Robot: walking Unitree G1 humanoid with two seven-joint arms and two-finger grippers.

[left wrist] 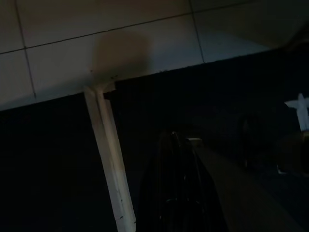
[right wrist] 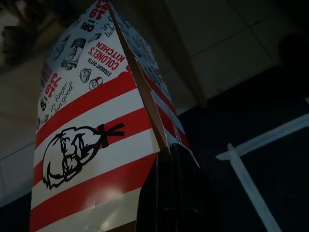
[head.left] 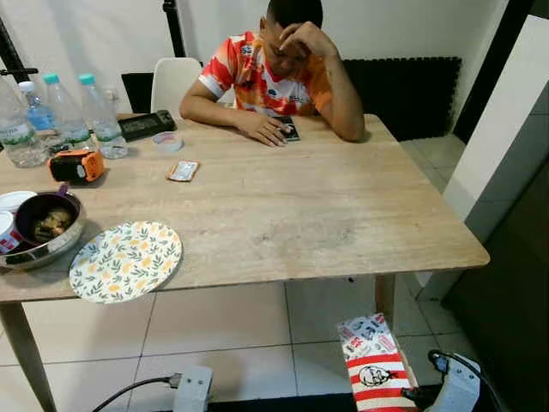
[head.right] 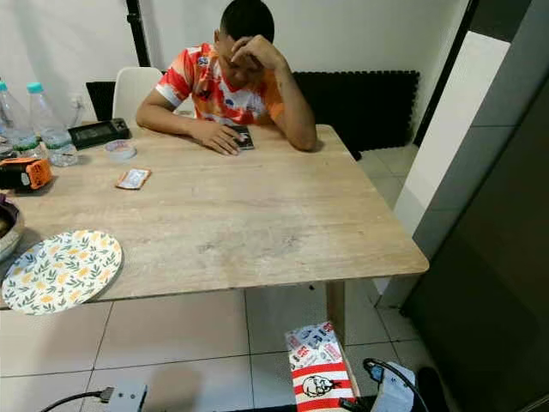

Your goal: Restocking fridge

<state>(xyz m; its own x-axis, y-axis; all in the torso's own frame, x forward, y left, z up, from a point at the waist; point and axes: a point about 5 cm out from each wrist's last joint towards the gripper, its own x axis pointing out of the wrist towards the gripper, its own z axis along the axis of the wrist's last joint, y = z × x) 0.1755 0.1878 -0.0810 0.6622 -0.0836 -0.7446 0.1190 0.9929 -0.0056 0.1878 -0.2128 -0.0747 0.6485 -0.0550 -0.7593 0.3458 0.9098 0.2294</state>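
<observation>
At five o'clock below the desk, our right end effector pinches the red-striped food box, carried low for the fridge.

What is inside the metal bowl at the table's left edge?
The metal bowl holds a dark purple bowl with some brownish food in it. Whatever lies beneath that inner bowl is covered.

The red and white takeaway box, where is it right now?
The takeaway box is low on the robot's right, clamped in the right tool below the table's near right corner, above the tiled floor.
</observation>
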